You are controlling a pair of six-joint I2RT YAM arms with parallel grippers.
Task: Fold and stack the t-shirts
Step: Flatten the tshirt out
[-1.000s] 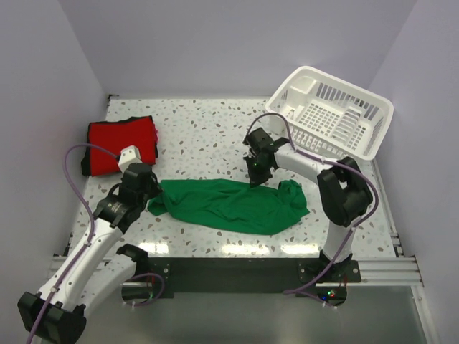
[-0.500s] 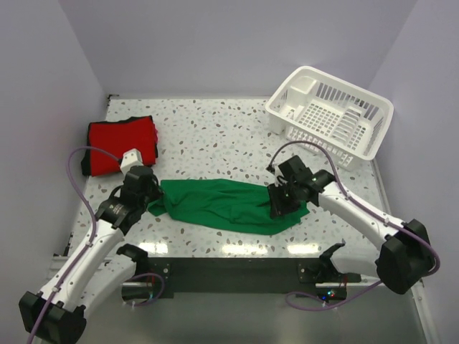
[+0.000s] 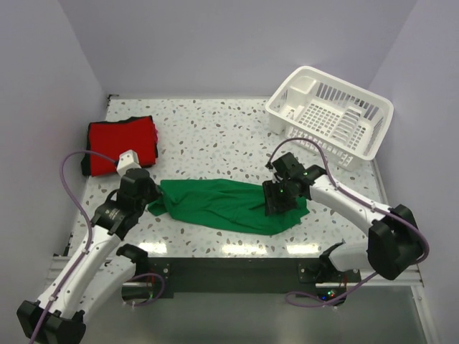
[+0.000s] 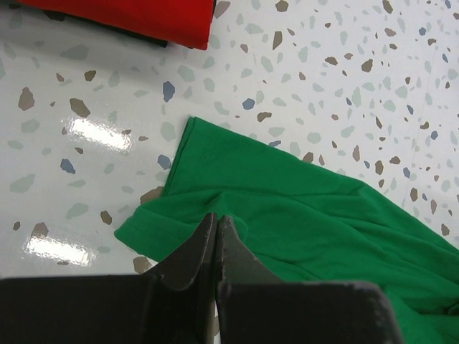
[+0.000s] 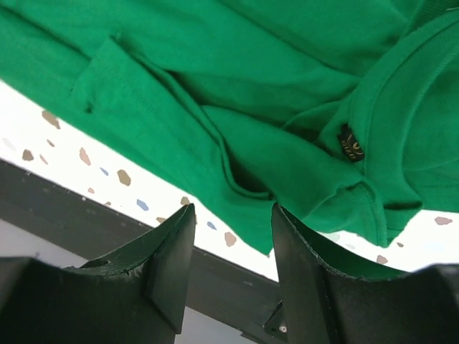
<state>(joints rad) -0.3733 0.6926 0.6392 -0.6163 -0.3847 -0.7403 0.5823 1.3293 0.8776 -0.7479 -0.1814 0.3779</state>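
Note:
The green t-shirt (image 3: 222, 204) lies crumpled in a long band across the front of the table; its collar with a dark label (image 5: 351, 143) shows in the right wrist view. The red t-shirt (image 3: 122, 138) lies folded at the back left. My left gripper (image 3: 148, 203) is at the green shirt's left end, its tips (image 4: 216, 219) pressed together above the fabric (image 4: 308, 215); whether cloth is pinched between them does not show. My right gripper (image 3: 276, 204) hangs open over the shirt's right part, near the collar, with nothing between its fingers (image 5: 233, 209).
A white slatted basket (image 3: 331, 110) stands at the back right. The red shirt's edge (image 4: 143, 18) shows beyond the left gripper. A dark rail (image 3: 229, 269) runs along the table's front edge, just below the right fingers (image 5: 64, 208). White walls enclose the table.
The right arm swung from the green shirt's back edge to its right end, and its jaws opened. The left gripper stayed shut at the left end.

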